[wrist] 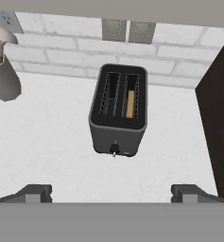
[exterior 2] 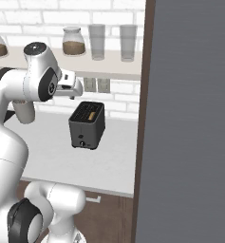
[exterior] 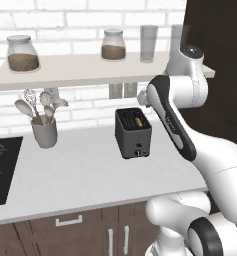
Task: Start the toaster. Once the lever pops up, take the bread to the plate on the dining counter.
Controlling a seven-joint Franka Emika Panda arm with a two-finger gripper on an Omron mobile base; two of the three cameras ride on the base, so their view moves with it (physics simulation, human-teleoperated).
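Near the back edge of the worktop, by the brick wall, the toaster is placed with the bread in its right slot. The lever is not yet pressed. The gripper is held above with fingers spread wide, empty; everything is left to do.

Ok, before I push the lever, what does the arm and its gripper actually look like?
The arm is glossy white, built of rounded, bulbous segments with dark grey bands and caps at the joints. The gripper ends in two small dark grey finger tips. No cables show, but there is printed lettering on one dark band.
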